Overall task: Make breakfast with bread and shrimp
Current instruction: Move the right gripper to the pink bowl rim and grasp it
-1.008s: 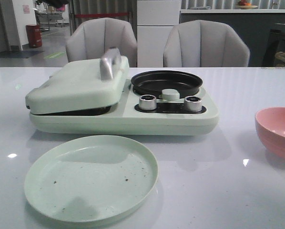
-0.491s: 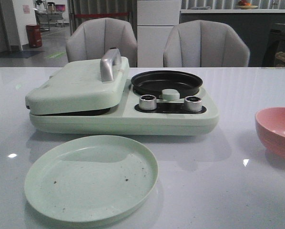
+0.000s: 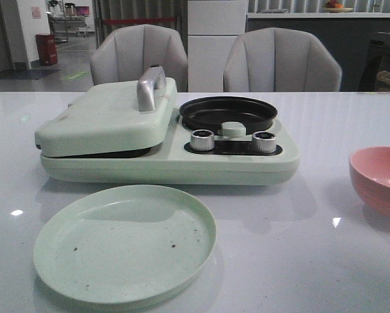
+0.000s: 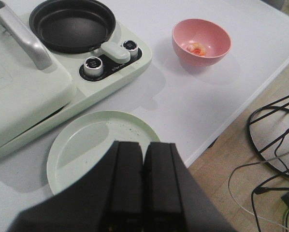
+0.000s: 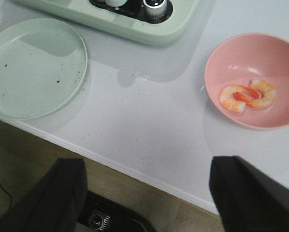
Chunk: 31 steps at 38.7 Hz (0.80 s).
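Left pincer (image 4: 143, 181) closed; right pincer (image 5: 149, 193) open

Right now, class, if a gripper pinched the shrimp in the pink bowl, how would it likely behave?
The shrimp looks glossy, so probably slippery. Its curled shape suggests it is soft and may squash. It lies low in the bowl, so it might slide along the curved wall.
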Available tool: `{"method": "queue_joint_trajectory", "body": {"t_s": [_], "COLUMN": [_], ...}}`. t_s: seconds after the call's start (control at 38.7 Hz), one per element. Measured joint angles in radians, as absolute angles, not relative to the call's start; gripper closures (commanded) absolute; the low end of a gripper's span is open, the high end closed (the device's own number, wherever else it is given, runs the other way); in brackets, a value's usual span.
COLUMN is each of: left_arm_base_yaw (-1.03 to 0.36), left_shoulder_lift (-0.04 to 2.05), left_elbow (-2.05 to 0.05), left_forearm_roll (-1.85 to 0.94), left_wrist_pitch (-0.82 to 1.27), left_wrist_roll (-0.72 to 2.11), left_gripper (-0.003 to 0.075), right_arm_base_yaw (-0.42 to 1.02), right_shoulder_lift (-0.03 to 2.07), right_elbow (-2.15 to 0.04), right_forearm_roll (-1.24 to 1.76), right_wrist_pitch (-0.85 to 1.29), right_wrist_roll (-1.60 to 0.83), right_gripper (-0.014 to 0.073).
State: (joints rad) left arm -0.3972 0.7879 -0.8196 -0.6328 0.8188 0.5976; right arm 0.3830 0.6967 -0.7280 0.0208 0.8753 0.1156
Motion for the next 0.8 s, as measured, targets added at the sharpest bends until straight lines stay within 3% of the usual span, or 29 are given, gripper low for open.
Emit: {"method": "queue_joint_trajectory", "body": {"t_s": [0.28,0.52,0.8], "left_arm_base_yaw": [-0.397,-0.397,-0.397], "left_shoulder_lift": [0.763,0.763,0.763], "left_elbow": [-0.803,-0.802,-0.802], "left_forearm_roll": [-0.633,-0.631,-0.631], "left_wrist_pitch": [0.821,0.821,0.821], "left_wrist_roll": [0.598,0.598,0.598], "left_gripper": [0.0621,0.0621,0.0621], "right_arm_base_yaw": [0.383,0.375,0.142], "right_shoulder_lift": [0.71,0.837,1.087], "right_elbow": [-0.728,-0.783,-0.927], "right_forearm_roll": [-0.086,-0.238,-0.231], "right_wrist_pitch": [0.859,0.921,0.955], "right_wrist_roll": [0.099,0.19,0.195], "right_gripper": [-0.0027,-0.0027,-0.0027]}}
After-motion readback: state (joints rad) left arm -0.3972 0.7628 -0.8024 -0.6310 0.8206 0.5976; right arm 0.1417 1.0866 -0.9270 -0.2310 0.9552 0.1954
